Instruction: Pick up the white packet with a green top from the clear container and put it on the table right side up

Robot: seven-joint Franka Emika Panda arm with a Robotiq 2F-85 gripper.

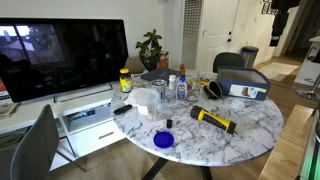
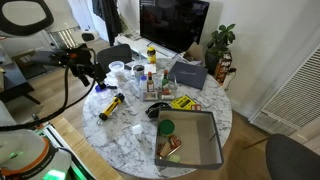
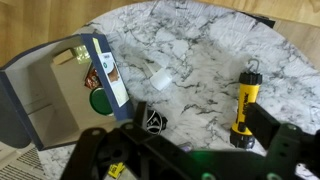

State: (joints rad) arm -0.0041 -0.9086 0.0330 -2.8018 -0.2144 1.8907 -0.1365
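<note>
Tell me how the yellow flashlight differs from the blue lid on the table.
The yellow flashlight is long and tube-shaped, while the blue lid is round and low. The flashlight is yellow with black ends, and the lid is blue. The flashlight is clearly the bigger of the two. Both lie apart on the marble table, near its front edge.

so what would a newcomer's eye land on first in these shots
The round marble-look table fills every view, its middle crowded with bottles. The yellow flashlight lying on the tabletop is the brightest thing in sight. Next come the large container at the table's edge and the big dark monitor on the low cabinet beside the table, each in an exterior view.
</note>
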